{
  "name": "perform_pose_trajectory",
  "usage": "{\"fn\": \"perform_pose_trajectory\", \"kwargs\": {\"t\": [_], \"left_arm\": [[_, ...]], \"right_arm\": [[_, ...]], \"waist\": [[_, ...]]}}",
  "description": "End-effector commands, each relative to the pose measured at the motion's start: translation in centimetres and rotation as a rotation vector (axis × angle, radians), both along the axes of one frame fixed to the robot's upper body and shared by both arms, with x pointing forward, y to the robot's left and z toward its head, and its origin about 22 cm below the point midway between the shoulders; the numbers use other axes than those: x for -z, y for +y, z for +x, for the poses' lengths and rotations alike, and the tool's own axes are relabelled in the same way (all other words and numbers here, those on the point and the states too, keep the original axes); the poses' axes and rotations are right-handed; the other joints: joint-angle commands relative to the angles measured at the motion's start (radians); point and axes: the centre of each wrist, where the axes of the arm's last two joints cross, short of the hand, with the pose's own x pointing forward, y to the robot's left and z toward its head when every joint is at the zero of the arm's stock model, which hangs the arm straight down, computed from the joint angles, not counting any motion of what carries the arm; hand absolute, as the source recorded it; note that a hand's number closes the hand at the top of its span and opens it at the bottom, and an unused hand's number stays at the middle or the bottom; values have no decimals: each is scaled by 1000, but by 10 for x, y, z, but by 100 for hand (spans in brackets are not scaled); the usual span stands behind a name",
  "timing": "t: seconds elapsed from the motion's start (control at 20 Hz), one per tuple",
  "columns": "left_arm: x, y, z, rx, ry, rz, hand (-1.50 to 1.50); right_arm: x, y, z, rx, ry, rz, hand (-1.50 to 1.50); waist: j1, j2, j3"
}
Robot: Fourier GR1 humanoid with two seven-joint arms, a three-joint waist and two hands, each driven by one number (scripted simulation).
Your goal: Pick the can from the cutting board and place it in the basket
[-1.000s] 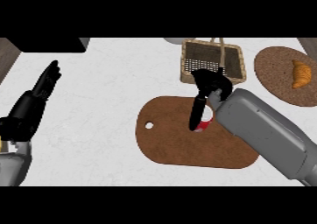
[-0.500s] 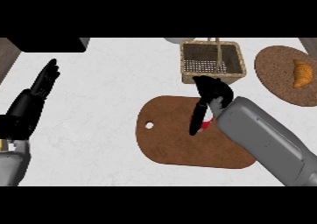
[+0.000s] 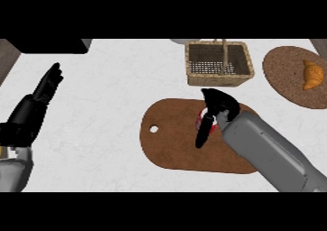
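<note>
Right hand (image 3: 217, 104) open at can (image 3: 198, 120), over cutting board (image 3: 171, 145)

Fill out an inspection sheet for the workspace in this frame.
Surface: pale marbled counter.
Job's things: can, only a red sliver showing, on the cutting board; basket behind the board, nothing seen inside.
Clutter: croissant on a round brown plate, right of the basket.
Hands: right hand open at the can; left hand open, resting near the left edge.
Cables: nothing seen.
Surroundings: dark block at the top left.
</note>
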Motion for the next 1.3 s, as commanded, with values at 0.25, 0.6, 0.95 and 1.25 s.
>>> {"fn": "perform_pose_trajectory", "kwargs": {"t": [0.25, 0.6, 0.95, 1.25], "left_arm": [[11, -9, -7, -1, 5, -1, 0], [-6, 7, -11, 10, 4, 2, 0], [6, -9, 6, -3, -2, 3, 0], [1, 6, 3, -16, -15, 7, 0]], "right_arm": [[36, -6, -8, 77, 77, -53, 150], [38, -7, 0, 33, 31, -58, 150], [43, 0, -20, -46, -74, -110, 150], [-31, -173, 25, -141, -284, -244, 150]], "waist": [[3, 2, 1], [9, 3, 1], [-2, 2, 1], [-6, 14, 4]]}}
